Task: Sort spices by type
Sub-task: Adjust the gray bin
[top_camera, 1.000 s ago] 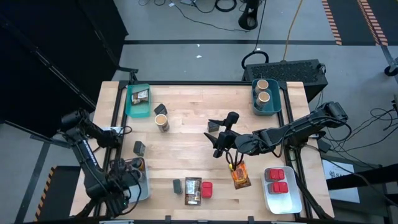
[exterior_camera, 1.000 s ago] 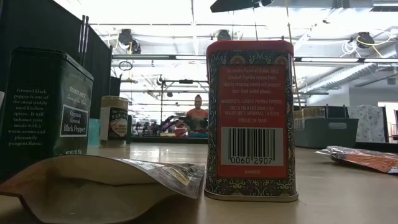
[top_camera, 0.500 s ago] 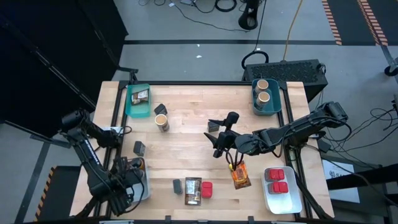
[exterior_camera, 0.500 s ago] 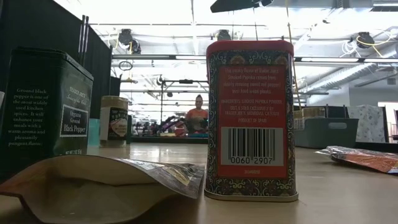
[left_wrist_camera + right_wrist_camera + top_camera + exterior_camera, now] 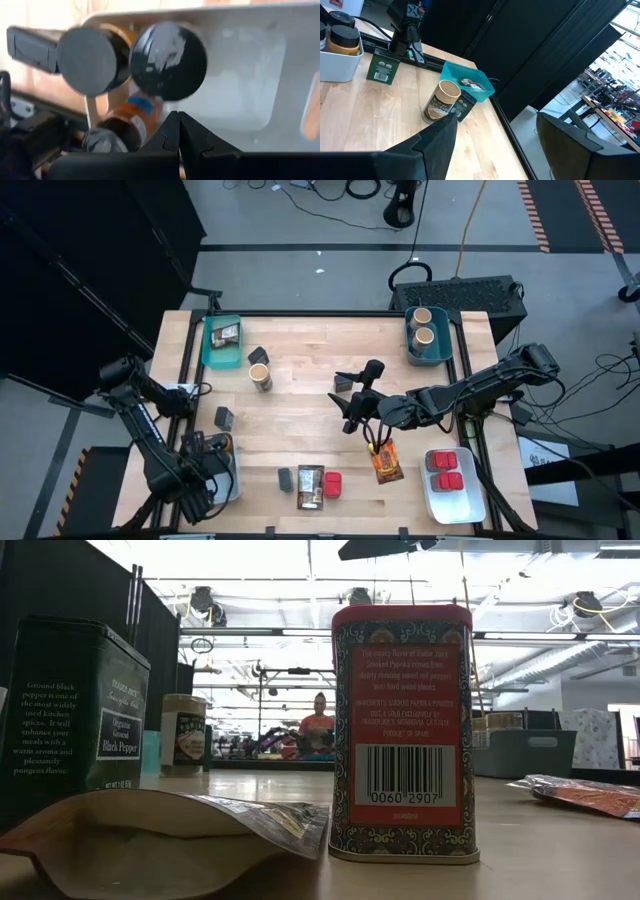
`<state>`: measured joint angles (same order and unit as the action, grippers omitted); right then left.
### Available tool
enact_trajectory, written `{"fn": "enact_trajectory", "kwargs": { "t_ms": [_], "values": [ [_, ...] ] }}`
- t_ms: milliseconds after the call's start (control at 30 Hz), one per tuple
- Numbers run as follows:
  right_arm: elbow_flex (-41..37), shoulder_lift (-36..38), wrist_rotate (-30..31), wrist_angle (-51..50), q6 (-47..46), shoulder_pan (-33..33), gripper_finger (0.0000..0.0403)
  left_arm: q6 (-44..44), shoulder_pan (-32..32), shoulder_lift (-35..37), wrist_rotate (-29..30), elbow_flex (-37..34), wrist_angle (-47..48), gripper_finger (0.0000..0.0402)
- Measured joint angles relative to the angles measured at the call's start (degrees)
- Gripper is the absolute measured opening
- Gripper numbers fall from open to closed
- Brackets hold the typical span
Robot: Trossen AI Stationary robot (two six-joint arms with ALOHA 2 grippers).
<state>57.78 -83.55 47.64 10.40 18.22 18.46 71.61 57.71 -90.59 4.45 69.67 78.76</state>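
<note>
Sorting is midway: your left end effector [image 5: 178,131], pressed together empty, is hovering over the white bin [image 5: 250,75] holding dark jars [image 5: 167,60]; your right end effector [image 5: 352,402], spread, is waiting mid-table, so next you need the tan cylinder [image 5: 260,376].

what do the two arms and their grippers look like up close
Both arms are dark, nearly black, jointed segments with black cabling along them. The left gripper has two matte black fingers with small notched tips. The right gripper has broad, flat, angular black fingers. No markings show on either gripper.

"Organic Ground Black Pepper" on the dark green tin [image 5: 70,720] — barcode "0060 2907" on the red tin [image 5: 404,730]
</note>
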Motion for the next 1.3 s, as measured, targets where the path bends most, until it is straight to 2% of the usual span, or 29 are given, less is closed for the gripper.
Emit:
{"fn": "enact_trajectory", "kwargs": {
  "t_ms": [200, 333, 400, 533, 633, 733, 833, 1167, 1300],
  "values": [
    [0.0, 0.0, 0.0, 0.0, 0.0, 0.0, 0.0256, -0.1, 0.0, 0.0, -3.2, 0.6, 2.0, 0.0003],
    [0.0, 0.0, 0.0, 0.0, 0.0, 0.0, 0.0256, 0.0, 0.0, 0.0, -6.9, 4.9, 4.3, 0.0004],
    [0.0, 0.0, 0.0, 0.0, 0.0, 0.0, 0.0256, -0.3, 0.0, 0.0, -4.0, 7.6, 4.0, 0.0004],
    [0.0, 0.0, 0.0, 0.0, 0.0, 0.0, 0.0256, -2.1, -1.9, 0.2, 7.8, 9.8, -0.6, 0.0004],
    [0.0, 0.0, 0.0, 0.0, 0.0, 0.0, 0.0256, -8.5, -5.2, -0.1, 10.1, 9.3, -8.0, 0.0004],
    [0.0, 0.0, 0.0, 0.0, 0.0, 0.0, 0.0256, -16.6, -9.3, -1.8, 8.8, 8.7, -14.7, 0.0002],
    [0.0, 0.0, 0.0, 0.0, 0.1, 0.0, 0.0256, -21.4, -11.6, -3.1, 7.2, 8.7, -15.9, 0.0002],
    [0.0, 0.0, 0.0, 0.0, 0.8, 0.0, 0.0256, -23.0, -12.1, -8.0, 4.3, 8.7, -14.9, 0.0001],
    [0.0, 0.0, 0.0, 0.0, 0.9, 0.0, 0.0256, -24.1, -12.1, -10.7, 1.1, 8.7, -15.0, 0.0001]
  ]
}}
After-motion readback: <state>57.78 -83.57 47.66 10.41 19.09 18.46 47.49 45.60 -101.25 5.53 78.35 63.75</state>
